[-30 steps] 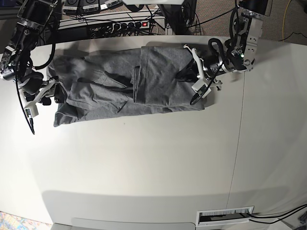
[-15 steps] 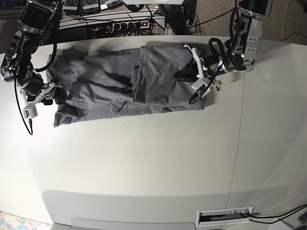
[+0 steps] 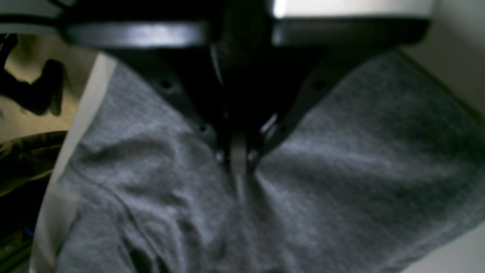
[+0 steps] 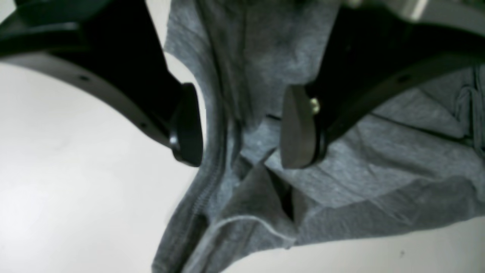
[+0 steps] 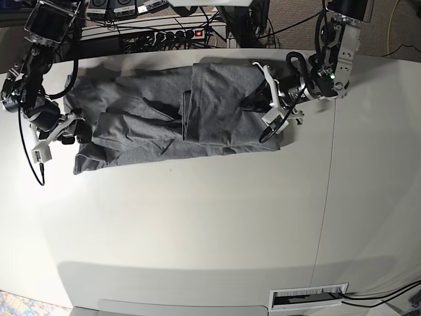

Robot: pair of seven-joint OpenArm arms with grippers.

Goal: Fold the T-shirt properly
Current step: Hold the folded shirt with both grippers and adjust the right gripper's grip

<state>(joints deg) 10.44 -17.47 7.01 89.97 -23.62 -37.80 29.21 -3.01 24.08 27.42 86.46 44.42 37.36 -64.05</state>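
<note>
The T-shirt (image 5: 171, 115) lies across the far part of the pale surface (image 5: 217, 224), spread lengthwise between the two arms, with one end folded over so that a doubled panel sits on the side nearer the left arm and a looser, creased part runs toward the right arm. The left end effector (image 5: 260, 100) rests on the folded end, its tips pressed together and pinching a small ridge of the grey cloth, which puckers into creases around them in the left wrist view (image 3: 237, 159). The right end effector (image 4: 238, 125) sits at the opposite end with its two round pads (image 4: 187, 125) spread apart, straddling a bunched hem of the shirt without gripping it. A power strip (image 5: 177, 34) with cables sits beyond the far edge of the surface
</note>
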